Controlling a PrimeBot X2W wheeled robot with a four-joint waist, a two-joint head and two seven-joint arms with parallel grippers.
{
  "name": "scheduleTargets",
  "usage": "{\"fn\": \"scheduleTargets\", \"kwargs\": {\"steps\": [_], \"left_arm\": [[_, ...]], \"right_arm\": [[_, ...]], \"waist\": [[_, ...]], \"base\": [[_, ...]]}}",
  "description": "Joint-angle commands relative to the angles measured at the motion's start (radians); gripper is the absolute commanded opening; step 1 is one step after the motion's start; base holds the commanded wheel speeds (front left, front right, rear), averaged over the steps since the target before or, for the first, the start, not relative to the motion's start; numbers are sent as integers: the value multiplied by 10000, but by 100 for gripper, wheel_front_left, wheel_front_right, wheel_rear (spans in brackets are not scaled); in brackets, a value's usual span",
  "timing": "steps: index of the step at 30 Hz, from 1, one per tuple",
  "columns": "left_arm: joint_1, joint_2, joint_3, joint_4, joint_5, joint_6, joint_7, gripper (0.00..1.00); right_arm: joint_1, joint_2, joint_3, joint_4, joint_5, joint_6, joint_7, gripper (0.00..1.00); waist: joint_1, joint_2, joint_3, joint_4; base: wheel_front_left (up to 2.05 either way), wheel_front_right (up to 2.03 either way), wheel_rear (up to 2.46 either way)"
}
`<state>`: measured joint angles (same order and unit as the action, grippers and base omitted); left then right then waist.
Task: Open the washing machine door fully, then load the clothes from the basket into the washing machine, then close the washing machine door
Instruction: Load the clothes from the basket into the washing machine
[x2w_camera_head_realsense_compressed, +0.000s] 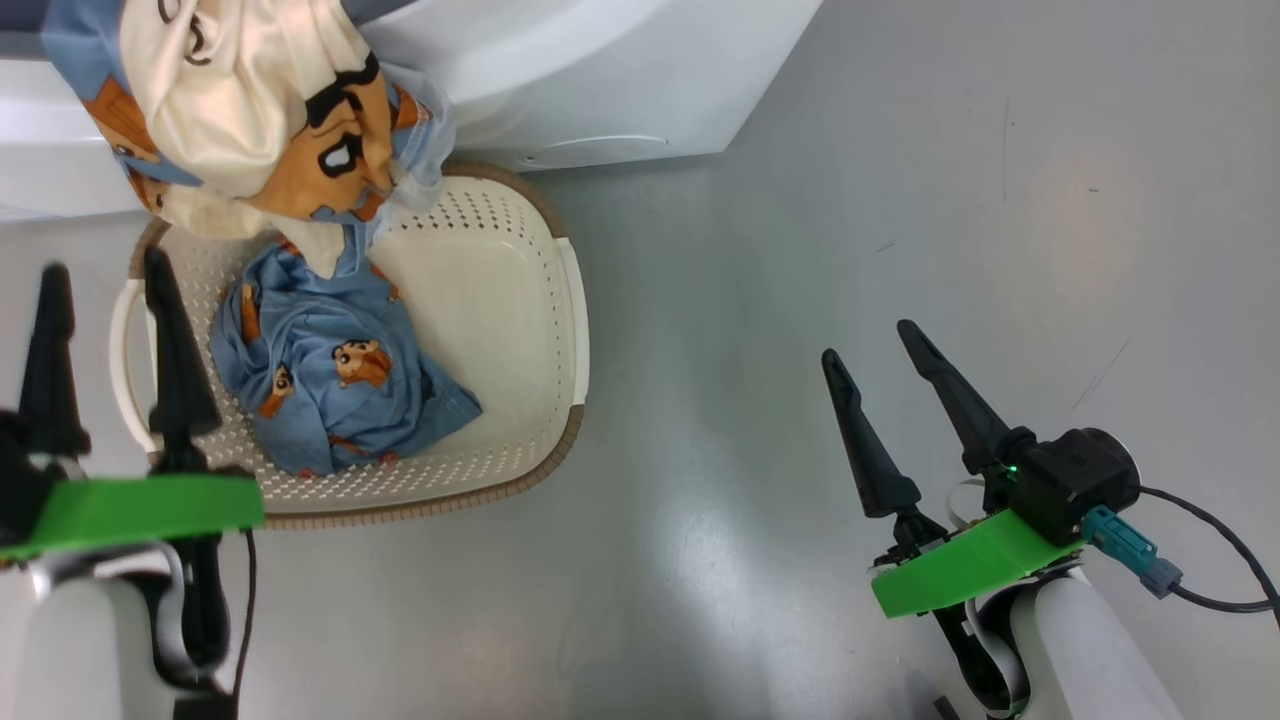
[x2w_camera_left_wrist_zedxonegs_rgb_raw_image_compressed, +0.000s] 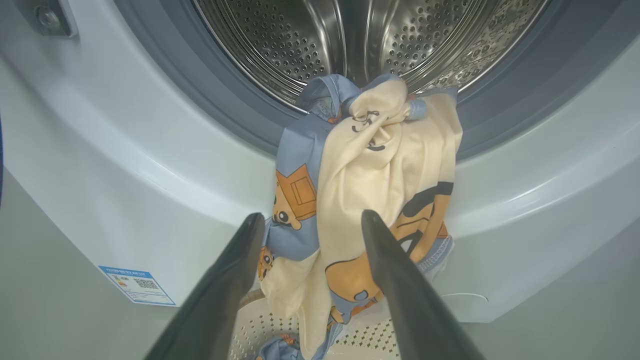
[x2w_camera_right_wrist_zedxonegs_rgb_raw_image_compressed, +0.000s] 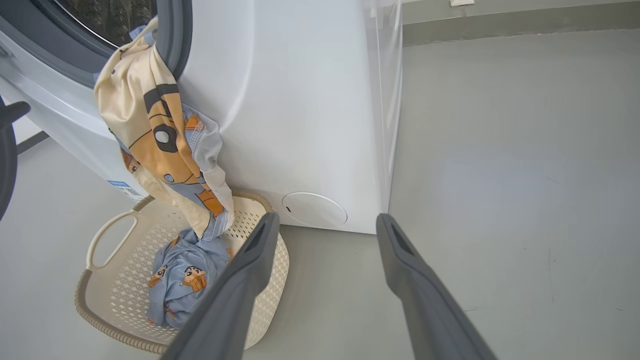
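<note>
A smooth grey floor (x2w_camera_head_realsense_compressed: 800, 300) carries everything, with a few thin dark scuffs toward 2 and 3 o'clock in the head view. The cream basket (x2w_camera_head_realsense_compressed: 575, 330) with its brown rim sits on it at about 9 o'clock. The white washing machine (x2w_camera_head_realsense_compressed: 600, 90) stands at 12 o'clock, its base just beside the basket's far rim.

Here's the basket (x2w_camera_head_realsense_compressed: 560, 300) on the floor (x2w_camera_head_realsense_compressed: 900, 200) right against the washing machine (x2w_camera_head_realsense_compressed: 600, 90), one garment (x2w_camera_head_realsense_compressed: 250, 110) hanging from the drum (x2w_camera_left_wrist_zedxonegs_rgb_raw_image_compressed: 350, 40) down into it, a second garment (x2w_camera_head_realsense_compressed: 330, 380) lying in its left half, left gripper (x2w_camera_head_realsense_compressed: 103, 262) over its left handle (x2w_camera_head_realsense_compressed: 125, 350), right gripper (x2w_camera_head_realsense_compressed: 868, 340) well off right.
</note>
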<state>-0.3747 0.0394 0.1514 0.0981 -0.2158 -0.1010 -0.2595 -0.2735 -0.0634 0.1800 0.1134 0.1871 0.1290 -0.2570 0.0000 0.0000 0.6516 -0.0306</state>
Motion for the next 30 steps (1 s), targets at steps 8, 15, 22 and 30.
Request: {"fn": "scheduleTargets", "kwargs": {"steps": [8, 15, 22, 30], "left_arm": [[1633, 116, 169, -731, -48, 253, -22, 100], [2540, 110, -159, -1310, -313, 634, -22, 100], [2684, 110, -362, -1230, -460, 776, -22, 100], [2578, 109, -424, -1073, -395, 765, -22, 100]], "right_arm": [[-96, 22, 356, -154, -28, 17, -48, 100], [-149, -28, 307, -139, -47, 17, -48, 100], [-202, 3, 433, -117, -69, 17, -48, 100], [-224, 9, 403, -92, -43, 17, -48, 100]], "waist": [[0, 0, 85, -52], [0, 0, 81, -41], [0, 0, 46, -100], [0, 0, 57, -155]], "base": [[0, 0, 0], [0, 0, 0], [0, 0, 0], [0, 0, 0]]}}
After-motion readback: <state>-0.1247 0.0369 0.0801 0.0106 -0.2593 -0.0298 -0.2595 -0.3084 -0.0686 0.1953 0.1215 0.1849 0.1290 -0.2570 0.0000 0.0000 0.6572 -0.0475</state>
